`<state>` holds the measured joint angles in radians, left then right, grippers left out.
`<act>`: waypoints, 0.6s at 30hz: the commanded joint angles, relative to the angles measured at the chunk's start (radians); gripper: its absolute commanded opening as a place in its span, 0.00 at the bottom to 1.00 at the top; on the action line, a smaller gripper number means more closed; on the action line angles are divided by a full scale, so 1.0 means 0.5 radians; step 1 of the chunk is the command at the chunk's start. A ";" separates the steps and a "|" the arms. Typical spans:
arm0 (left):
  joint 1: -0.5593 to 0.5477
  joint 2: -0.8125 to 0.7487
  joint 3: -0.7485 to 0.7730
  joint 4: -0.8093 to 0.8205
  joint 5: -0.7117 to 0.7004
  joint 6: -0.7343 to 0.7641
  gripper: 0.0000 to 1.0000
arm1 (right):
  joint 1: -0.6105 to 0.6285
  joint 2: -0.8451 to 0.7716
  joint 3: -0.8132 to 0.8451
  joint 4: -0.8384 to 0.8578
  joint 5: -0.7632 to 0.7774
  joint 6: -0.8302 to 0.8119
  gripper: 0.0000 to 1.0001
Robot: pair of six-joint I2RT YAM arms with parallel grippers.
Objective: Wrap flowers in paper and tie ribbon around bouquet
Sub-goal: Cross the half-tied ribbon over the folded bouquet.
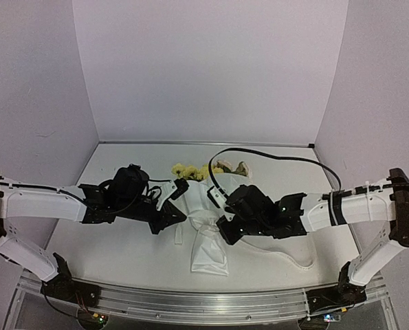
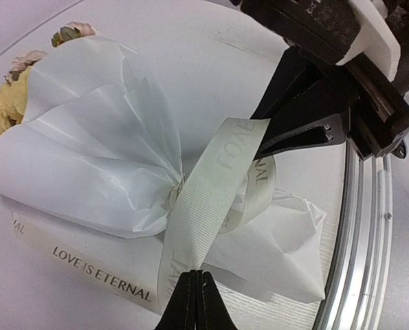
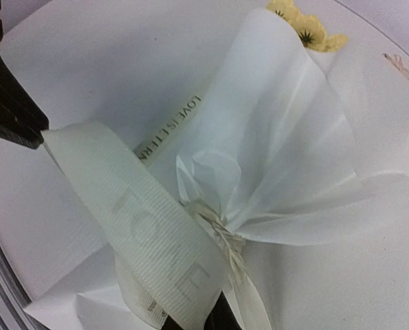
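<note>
Left gripper point(image 2: 194, 302) and right gripper point(image 2: 259, 146) were each found closed on the ribbon point(image 2: 204, 206), apparently looped round the bouquet point(image 2: 101, 158), which was seen lying between them, flowers point(image 1: 190, 170) at the far end.

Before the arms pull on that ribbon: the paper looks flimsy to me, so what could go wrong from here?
1. Both arms' jaws are shut on the ribbon close to the cinched neck of the paper; a hard pull might tear the thin sheet.
2. Each grip is only at the tips, so the ribbon may slip and the tie loosen.
3. The right arm's black cable arcs over the flowers and could snag them.
</note>
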<state>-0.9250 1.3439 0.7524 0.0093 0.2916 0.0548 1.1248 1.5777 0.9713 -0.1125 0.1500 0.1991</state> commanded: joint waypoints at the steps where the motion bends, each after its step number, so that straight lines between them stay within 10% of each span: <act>1: -0.064 0.204 0.203 0.120 -0.044 0.173 0.01 | 0.013 -0.170 -0.122 -0.083 0.134 0.077 0.01; 18: -0.224 0.582 0.541 -0.087 -0.094 0.687 0.01 | 0.012 -0.438 -0.407 -0.125 0.036 0.186 0.30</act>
<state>-1.0205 1.6138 0.9617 0.0067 0.2366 0.3081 1.1248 1.4138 0.7878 -0.1640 0.1558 0.2619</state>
